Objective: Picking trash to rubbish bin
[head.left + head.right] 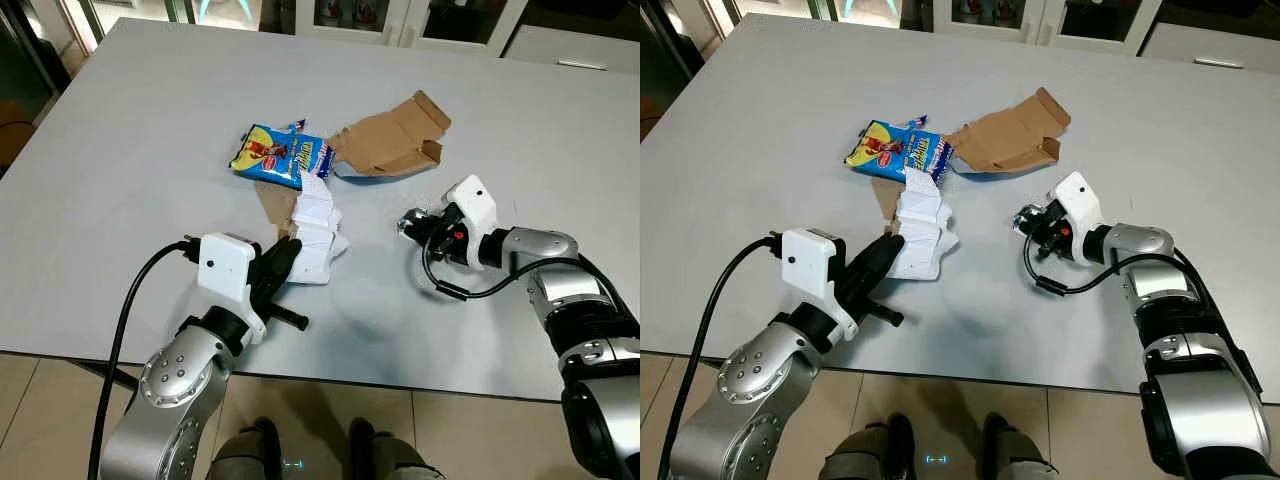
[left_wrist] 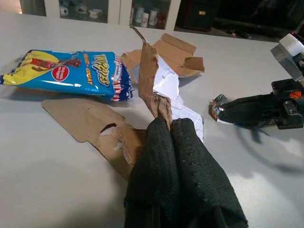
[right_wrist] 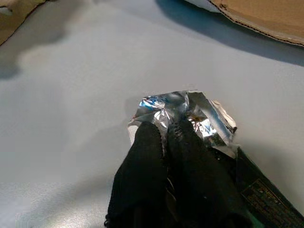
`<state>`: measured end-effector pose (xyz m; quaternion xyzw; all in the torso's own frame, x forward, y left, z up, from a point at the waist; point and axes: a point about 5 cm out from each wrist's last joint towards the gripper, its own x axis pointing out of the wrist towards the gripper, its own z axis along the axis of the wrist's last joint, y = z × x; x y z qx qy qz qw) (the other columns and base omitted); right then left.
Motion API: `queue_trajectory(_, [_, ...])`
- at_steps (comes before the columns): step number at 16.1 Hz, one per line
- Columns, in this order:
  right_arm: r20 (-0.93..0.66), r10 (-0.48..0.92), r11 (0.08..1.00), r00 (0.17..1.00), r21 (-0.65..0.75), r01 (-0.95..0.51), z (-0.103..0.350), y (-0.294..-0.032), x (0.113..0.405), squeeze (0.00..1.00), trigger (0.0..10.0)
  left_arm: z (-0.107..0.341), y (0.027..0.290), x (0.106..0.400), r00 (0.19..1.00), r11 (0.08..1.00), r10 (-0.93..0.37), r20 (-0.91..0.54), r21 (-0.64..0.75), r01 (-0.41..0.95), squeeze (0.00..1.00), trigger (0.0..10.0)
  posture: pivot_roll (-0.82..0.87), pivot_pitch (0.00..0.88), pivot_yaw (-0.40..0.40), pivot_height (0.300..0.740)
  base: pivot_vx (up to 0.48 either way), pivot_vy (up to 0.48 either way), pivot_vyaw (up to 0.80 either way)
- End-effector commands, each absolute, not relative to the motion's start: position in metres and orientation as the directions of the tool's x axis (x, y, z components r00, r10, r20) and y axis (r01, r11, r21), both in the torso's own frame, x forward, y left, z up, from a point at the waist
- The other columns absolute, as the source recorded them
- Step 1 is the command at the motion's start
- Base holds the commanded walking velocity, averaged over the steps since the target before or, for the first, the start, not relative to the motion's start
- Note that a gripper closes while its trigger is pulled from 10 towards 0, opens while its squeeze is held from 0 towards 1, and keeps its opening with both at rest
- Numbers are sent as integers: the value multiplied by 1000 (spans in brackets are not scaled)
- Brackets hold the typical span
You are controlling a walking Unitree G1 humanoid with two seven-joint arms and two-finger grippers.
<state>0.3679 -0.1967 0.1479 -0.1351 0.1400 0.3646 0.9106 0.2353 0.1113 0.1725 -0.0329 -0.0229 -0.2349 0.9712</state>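
Clamping torn cardboard in the left hand and crumpled foil in the right hand — thinly pinched, either could be dropped on lifting off the counter.

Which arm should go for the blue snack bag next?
Left, probably. Its gripper sits nearer the blue snack bag, though its fingers are shut on torn cardboard. The right gripper already pinches a foil wrapper.
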Motion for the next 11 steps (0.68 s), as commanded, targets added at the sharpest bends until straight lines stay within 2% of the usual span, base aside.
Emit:
queue_trajectory(1, [-383,608,722,695,-97,-685,133,-201,363,0,0,173,109,234,886,885,-459,64,-57,462,0,0,-31,220,-35,740,0,0,0])
queue_trajectory(4, [-289,581,775,761,-90,-626,143,-194,370,0,0,174,120,242,924,925,-373,85,-47,378,0,0,-36,208,-32,740,0,0,0])
queue_trajectory(8, [-221,570,799,791,-77,-597,148,-183,373,0,0,180,141,255,967,975,-222,122,-6,224,0,0,-36,185,-22,740,0,0,0])
queue_trajectory(11, [-113,509,850,853,-87,-519,166,-181,381,0,0,181,147,261,974,984,-175,142,11,176,0,0,-40,165,-13,740,0,0,0])
